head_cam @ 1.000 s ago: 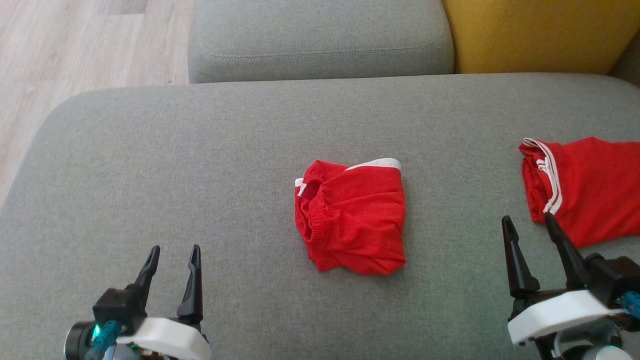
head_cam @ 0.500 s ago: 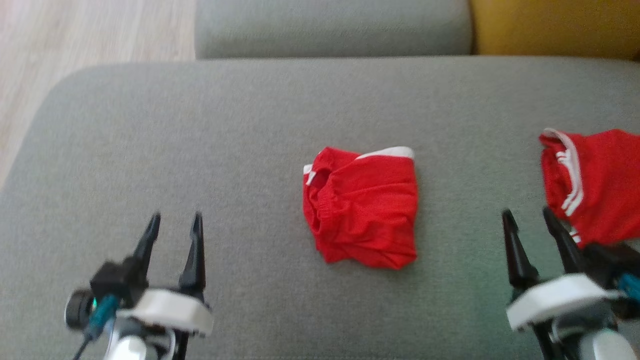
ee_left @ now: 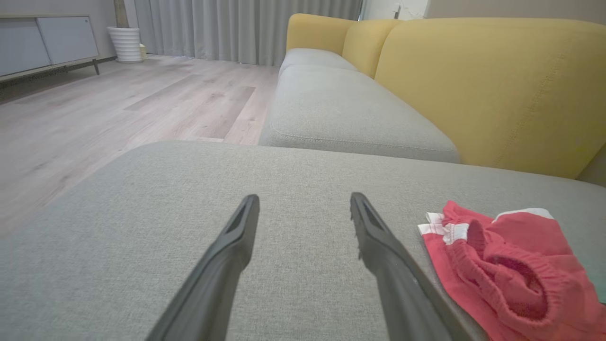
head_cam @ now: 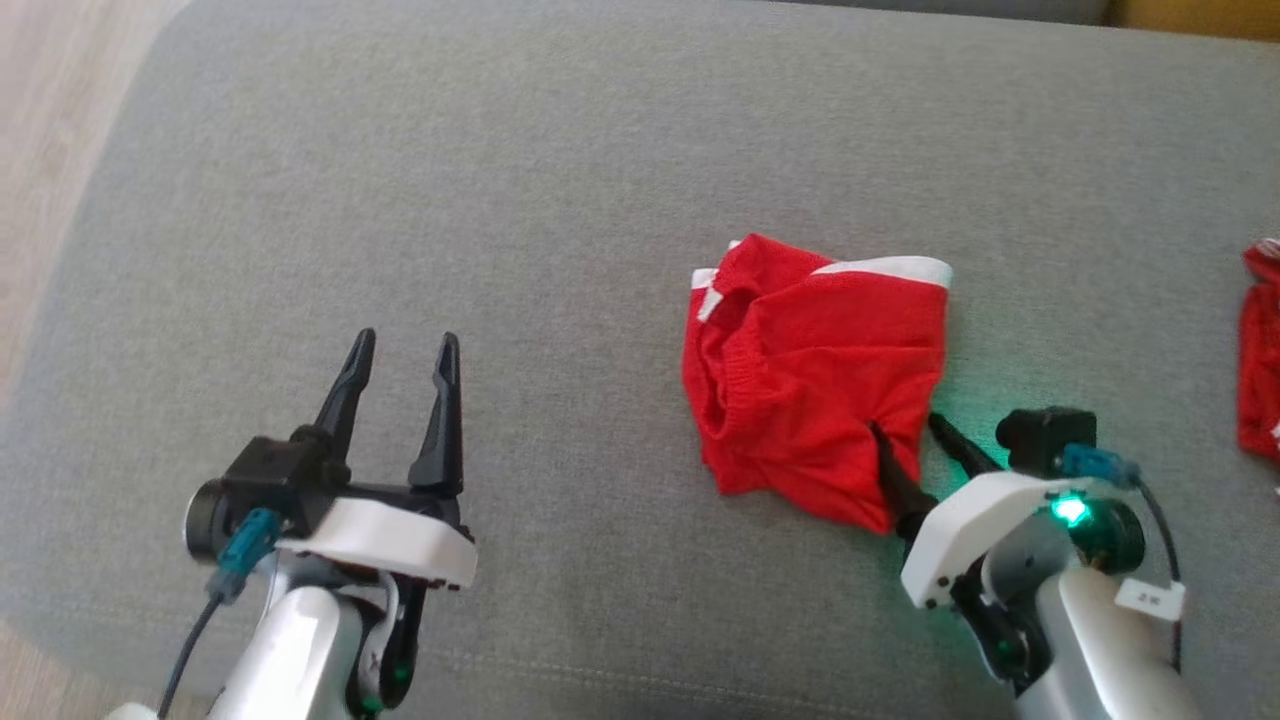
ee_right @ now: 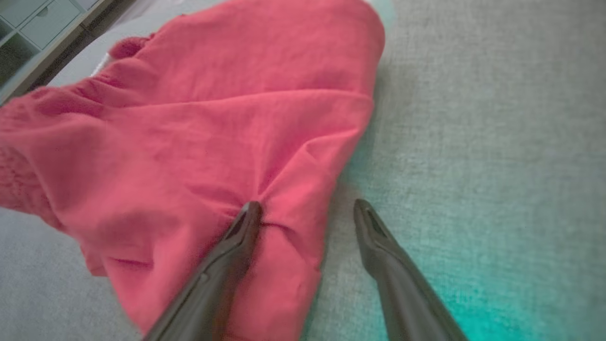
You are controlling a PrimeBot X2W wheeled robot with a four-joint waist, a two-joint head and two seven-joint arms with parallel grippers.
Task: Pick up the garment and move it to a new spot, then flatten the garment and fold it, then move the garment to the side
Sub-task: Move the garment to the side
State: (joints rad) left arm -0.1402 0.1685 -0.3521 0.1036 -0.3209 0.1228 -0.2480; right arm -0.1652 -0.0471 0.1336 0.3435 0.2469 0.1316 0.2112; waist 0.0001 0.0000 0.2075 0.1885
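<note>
Red cloth garment (head_cam: 815, 385) with white trim and a gathered elastic waistband lies folded in a compact, roughly square bundle on the wide grey woven sofa cushion (head_cam: 500, 150), a little right of the middle of the head view. Its white band runs along the far edge, and the waistband opening faces the robot's left.

At the garment's near right corner sits the right gripper (head_cam: 904, 424), its two dark fingers spread apart and astride the cloth's edge. In the right wrist view one fingertip presses into the red fabric, which puckers around it, while the other rests on the bare cushion just beside the hem. The jaws are not closed on the cloth. A green light (head_cam: 1070, 512) glows on that wrist and tints the cushion nearby.

Well apart to the left, the left gripper (head_cam: 406, 338) hovers over bare cushion, its fingers parted and holding nothing.

A second red cloth piece (head_cam: 1258, 350) shows at the right edge of the cushion. Beyond the seat, the left wrist view shows a mustard-yellow sofa backrest (ee_left: 497, 85) and pale wooden floor (ee_left: 118, 104).
</note>
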